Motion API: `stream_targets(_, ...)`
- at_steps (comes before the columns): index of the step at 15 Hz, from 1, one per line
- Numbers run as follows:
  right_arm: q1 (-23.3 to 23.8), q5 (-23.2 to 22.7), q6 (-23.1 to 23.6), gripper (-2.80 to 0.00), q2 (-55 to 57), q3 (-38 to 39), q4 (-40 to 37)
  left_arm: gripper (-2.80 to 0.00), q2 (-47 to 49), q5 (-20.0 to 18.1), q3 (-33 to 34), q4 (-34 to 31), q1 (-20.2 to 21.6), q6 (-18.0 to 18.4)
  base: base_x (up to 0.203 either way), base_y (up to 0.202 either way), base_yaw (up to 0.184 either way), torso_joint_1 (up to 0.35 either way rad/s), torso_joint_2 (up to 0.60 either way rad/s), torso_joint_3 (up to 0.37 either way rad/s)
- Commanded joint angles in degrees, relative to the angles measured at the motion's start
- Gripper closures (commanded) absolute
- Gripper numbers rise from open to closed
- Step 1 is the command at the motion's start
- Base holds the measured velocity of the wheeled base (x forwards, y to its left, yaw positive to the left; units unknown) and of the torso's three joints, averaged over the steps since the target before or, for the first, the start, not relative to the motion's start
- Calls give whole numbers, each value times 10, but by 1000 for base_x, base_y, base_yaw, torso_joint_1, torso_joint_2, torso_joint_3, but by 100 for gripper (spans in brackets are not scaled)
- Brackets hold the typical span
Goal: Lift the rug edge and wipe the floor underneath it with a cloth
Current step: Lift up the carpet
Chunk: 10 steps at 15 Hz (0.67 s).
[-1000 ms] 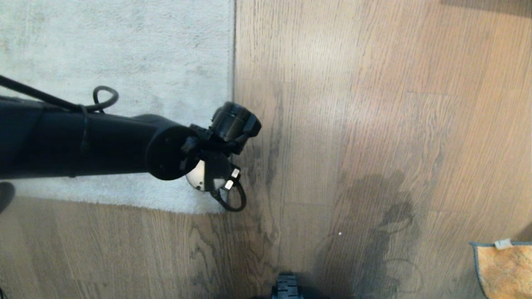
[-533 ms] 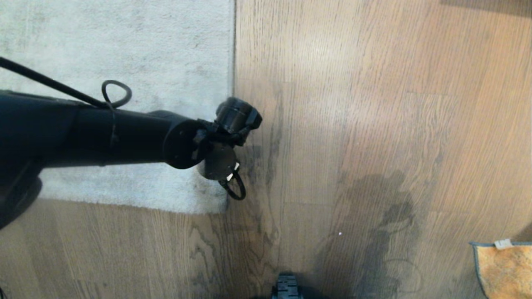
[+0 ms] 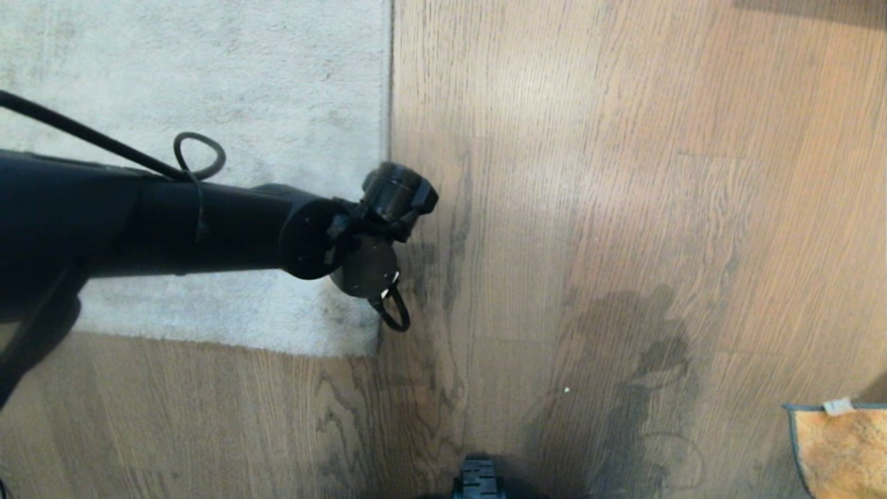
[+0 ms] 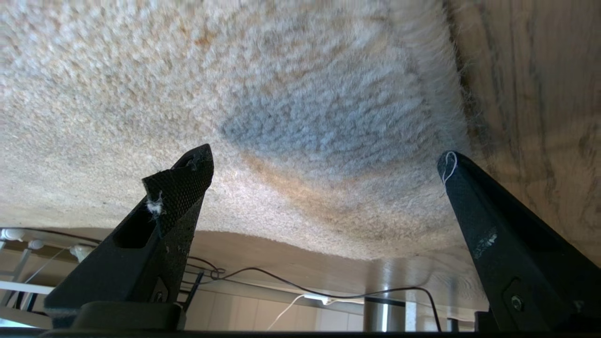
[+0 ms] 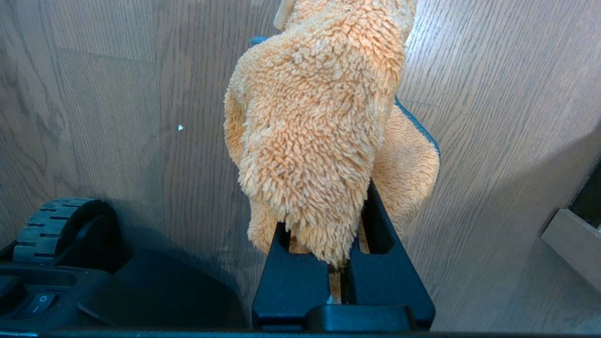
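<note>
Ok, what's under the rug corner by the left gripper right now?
Nothing shows: the rug edge lies flat on the floor, covering the boards beneath. The left gripper hangs open over the corner. The right gripper holds the cloth.

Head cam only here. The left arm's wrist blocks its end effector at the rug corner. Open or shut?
Observer: Open. The left wrist view shows the left end effector spread wide with nothing between its fingers.
Operator: Rug edge lifted yet?
Observer: No. The rug edge lies flat on the floor. One finger is over the pile and the other is right at the border.
Operator: Cloth at my lower right, loose or held?
Observer: Held. The right end effector is shut on the cloth, which drapes out past its fingers.
</note>
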<state>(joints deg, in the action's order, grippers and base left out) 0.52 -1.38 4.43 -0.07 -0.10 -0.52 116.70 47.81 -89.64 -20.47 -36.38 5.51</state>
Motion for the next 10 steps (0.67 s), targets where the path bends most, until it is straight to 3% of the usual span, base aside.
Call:
stream_targets(1,0,0,1,0,1,0,0,-280,4,1,-13,-2,-8,-1,0,0,0,0,0,0)
stream_targets(10,0,0,1,0,1,0,0,-280,-1,5,-12,-3,-26,-6,0,0,0,0,0,0)
